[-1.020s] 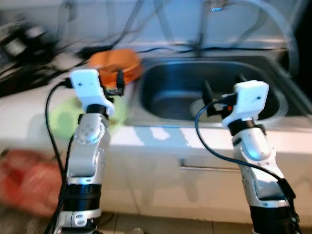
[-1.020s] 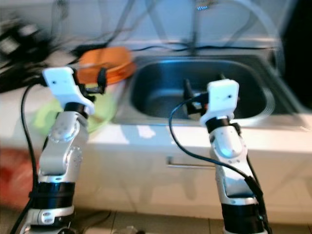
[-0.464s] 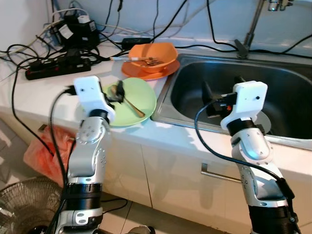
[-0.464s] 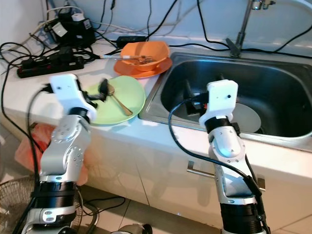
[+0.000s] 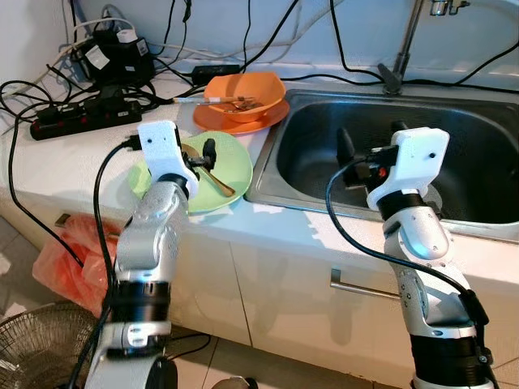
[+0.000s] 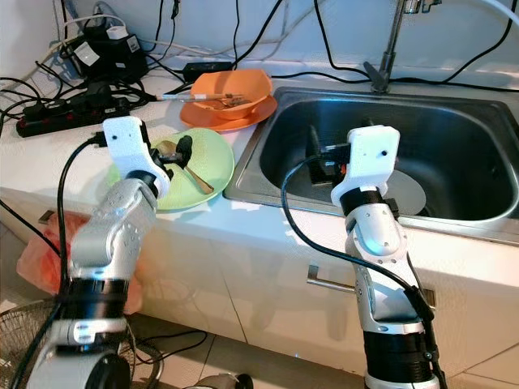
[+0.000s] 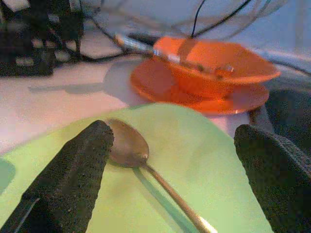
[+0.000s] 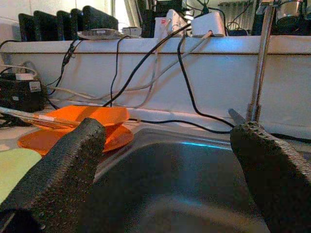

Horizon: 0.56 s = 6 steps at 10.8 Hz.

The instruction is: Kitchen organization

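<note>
A green plate (image 5: 235,158) lies on the white counter just left of the sink, with a metal spoon (image 5: 217,181) resting on it. My left gripper (image 5: 200,158) hovers open low over that plate; in the left wrist view the spoon (image 7: 129,148) lies between its fingers (image 7: 73,174), untouched. Behind it an orange bowl (image 5: 243,87) holding utensils sits on an orange plate (image 5: 258,119). My right gripper (image 5: 369,142) hangs open above the steel sink (image 5: 486,134), empty. A grey plate (image 6: 413,194) lies in the basin under it.
A power strip and tangled cables (image 5: 73,113) crowd the counter's back left. The faucet (image 5: 405,40) rises behind the sink. At the left a red plastic bag (image 5: 61,263) hangs against the cabinet front, and a fan (image 5: 32,340) is on the floor. A drawer handle (image 5: 365,288) sticks out below the counter.
The blur of a second ago has cleared and the view has shifted slightly. My left gripper sits a little further in over the green plate. The right gripper holds its place over the sink.
</note>
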{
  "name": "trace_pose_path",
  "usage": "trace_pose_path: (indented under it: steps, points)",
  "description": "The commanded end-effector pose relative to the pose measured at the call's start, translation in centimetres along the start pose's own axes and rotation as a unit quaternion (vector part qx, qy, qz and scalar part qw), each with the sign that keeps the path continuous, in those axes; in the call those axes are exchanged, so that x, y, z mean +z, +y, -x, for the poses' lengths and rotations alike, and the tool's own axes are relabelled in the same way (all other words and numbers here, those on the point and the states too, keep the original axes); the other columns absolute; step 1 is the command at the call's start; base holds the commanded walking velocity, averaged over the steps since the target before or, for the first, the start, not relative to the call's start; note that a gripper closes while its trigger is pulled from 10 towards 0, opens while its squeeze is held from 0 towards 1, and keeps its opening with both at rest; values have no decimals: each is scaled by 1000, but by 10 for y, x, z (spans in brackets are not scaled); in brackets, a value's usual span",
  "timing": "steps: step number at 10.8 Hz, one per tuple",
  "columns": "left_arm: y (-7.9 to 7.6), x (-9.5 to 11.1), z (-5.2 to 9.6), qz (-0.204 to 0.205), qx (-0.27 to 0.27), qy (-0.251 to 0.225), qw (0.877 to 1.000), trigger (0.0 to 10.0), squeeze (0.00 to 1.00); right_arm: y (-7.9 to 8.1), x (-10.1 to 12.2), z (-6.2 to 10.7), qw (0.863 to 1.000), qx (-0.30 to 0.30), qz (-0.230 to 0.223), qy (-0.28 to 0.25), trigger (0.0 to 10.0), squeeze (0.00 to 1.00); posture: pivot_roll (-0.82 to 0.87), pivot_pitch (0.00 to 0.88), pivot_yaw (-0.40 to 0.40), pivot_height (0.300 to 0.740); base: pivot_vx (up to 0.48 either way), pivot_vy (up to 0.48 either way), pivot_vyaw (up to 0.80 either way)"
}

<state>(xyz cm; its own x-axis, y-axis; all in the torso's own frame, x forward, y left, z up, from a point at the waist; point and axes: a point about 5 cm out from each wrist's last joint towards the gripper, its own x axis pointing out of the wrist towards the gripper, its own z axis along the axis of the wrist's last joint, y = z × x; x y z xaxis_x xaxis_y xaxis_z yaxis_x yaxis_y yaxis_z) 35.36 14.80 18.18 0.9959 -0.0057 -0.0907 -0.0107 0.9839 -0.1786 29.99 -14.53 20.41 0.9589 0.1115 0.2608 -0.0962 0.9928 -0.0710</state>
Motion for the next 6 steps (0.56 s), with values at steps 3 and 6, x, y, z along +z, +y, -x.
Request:
trace_pose_path:
  steps: [3, 6]
  points:
    - [8, 4, -6, 45, 24, 19, 999, 10000, 0, 9, 5, 0, 998, 54, -14, 8, 10000, 0, 68, 26, 108, 740, 0, 0, 0]
    - [6, -3, -12, 65, 28, 53, 996, 10000, 0, 10, 24, 1, 973, 228, 28, 30, 10000, 0, 53, 23, 113, 740, 0, 0, 0]
